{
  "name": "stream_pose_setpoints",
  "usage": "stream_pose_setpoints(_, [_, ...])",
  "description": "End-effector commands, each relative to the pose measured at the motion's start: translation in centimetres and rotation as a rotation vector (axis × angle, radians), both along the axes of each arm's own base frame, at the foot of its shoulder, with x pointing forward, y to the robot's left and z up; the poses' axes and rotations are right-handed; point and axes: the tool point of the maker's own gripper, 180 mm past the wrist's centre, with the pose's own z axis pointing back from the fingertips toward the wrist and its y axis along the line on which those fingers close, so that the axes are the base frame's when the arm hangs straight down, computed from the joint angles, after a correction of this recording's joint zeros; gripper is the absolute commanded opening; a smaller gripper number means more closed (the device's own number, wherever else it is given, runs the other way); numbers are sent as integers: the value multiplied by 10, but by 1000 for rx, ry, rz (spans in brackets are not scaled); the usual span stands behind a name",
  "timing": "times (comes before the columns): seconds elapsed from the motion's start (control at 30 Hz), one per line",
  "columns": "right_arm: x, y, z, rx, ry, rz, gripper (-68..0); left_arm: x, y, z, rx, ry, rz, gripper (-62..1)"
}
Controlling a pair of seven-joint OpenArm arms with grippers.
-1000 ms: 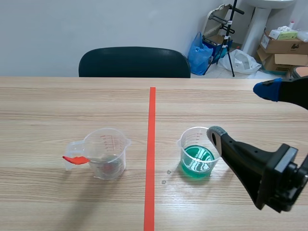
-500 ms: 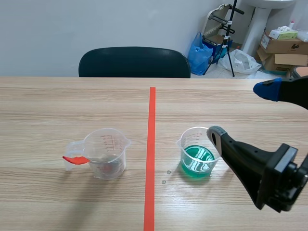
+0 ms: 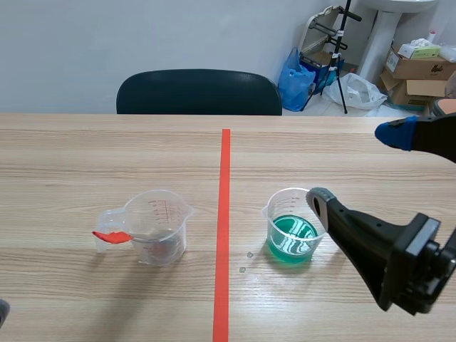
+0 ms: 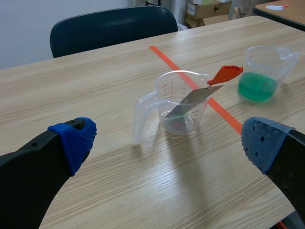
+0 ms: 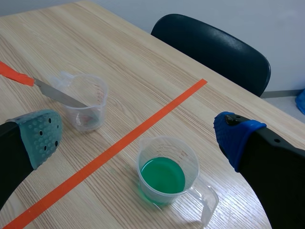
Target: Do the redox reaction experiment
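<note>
A clear measuring cup stands left of the tape line, with a red-handled metal spatula leaning in it. A second clear cup of green liquid stands right of the line. My right gripper hangs open just right of the green cup, which shows below and between its fingers; the spatula cup is farther ahead. My left gripper is open and low, with the spatula cup just ahead of it and the green cup beyond. Only its tip shows in the scene view.
An orange-red tape line runs down the middle of the wooden table. A dark chair stands at the far edge. Cardboard boxes and bags lie on the floor behind at the right.
A dark tip of my left gripper has come into the scene's bottom left corner. The cups, the spatula and the right arm have not moved.
</note>
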Motion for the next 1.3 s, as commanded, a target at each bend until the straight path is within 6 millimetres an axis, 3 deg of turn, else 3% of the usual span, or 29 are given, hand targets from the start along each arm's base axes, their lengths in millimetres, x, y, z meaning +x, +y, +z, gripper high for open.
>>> stream_pose_setpoints(0.0, [2,1,10,17,-34,4,4,2,0,10,-10,-29,-3,14])
stream_pose_setpoints(1.27, [2,-2,-7,-51,35,-8,4,2,0,10,-15,-30,1,14])
